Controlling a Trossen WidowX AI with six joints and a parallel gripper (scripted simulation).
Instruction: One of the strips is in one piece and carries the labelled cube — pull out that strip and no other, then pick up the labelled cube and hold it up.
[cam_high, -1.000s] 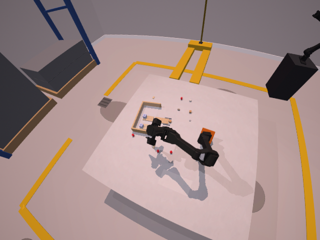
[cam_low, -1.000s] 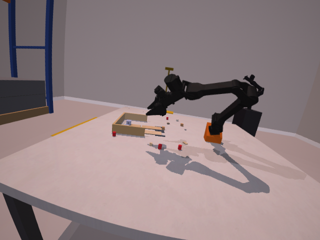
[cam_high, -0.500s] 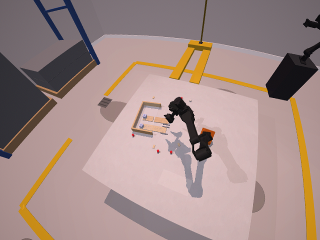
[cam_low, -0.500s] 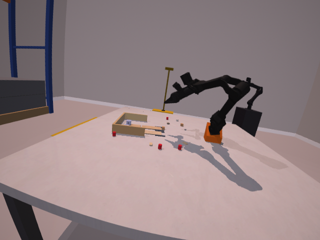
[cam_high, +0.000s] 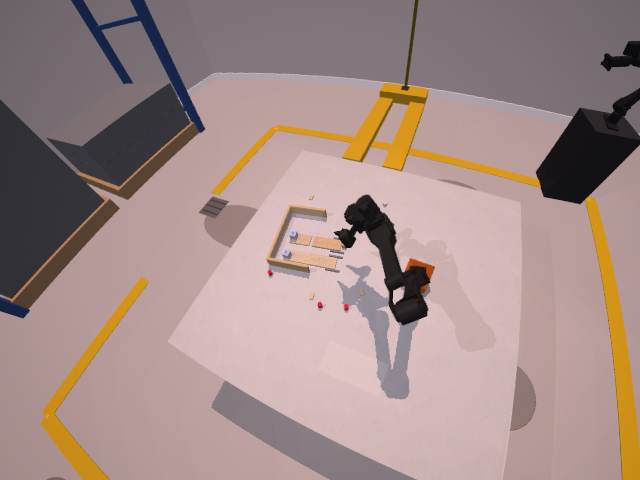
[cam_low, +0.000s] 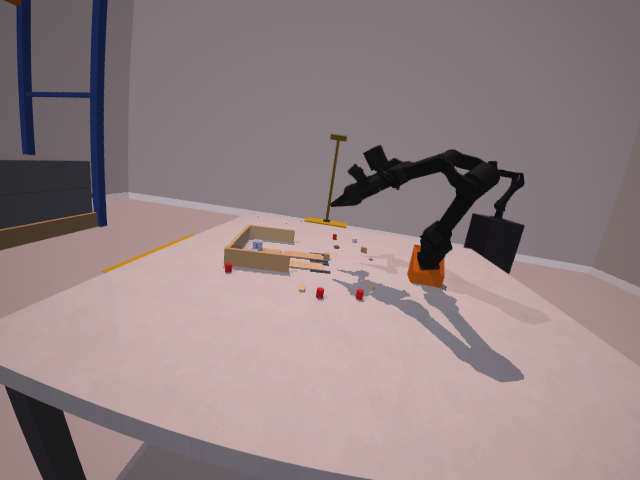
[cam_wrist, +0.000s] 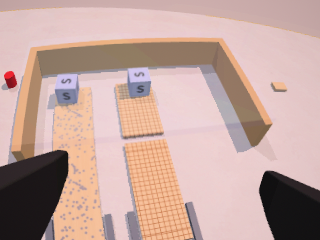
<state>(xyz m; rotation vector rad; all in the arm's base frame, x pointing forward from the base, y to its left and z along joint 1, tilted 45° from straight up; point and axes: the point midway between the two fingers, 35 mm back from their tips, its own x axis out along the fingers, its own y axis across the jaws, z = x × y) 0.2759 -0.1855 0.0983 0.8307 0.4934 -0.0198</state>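
Note:
A speckled strip (cam_high: 312, 259) (cam_wrist: 77, 165) runs unbroken as far as it shows; a labelled cube (cam_high: 286, 253) (cam_wrist: 67, 89) marked S sits at its far end. Beside it a grid-patterned strip lies in two pieces with a gap between them: a near piece (cam_high: 327, 243) (cam_wrist: 155, 185) and a short far piece (cam_high: 302, 239) (cam_wrist: 140, 117). Another S-marked cube (cam_high: 293, 235) (cam_wrist: 139, 82) sits on the far piece. My gripper (cam_low: 333, 204) (cam_wrist: 168, 174) is open and empty, raised above the table near the strips' outer ends. The wrist view cuts off those ends.
A wooden wall (cam_high: 279, 235) (cam_low: 258, 258) (cam_wrist: 250, 95) surrounds the cubes on three sides, open toward the arm. Low dark rails (cam_wrist: 194, 220) flank the strips. A small block (cam_low: 326, 256) is at the split strip's outer end. Red cylinders (cam_high: 320, 304) (cam_low: 359, 294) and tan chips (cam_high: 311, 296) lie nearby.

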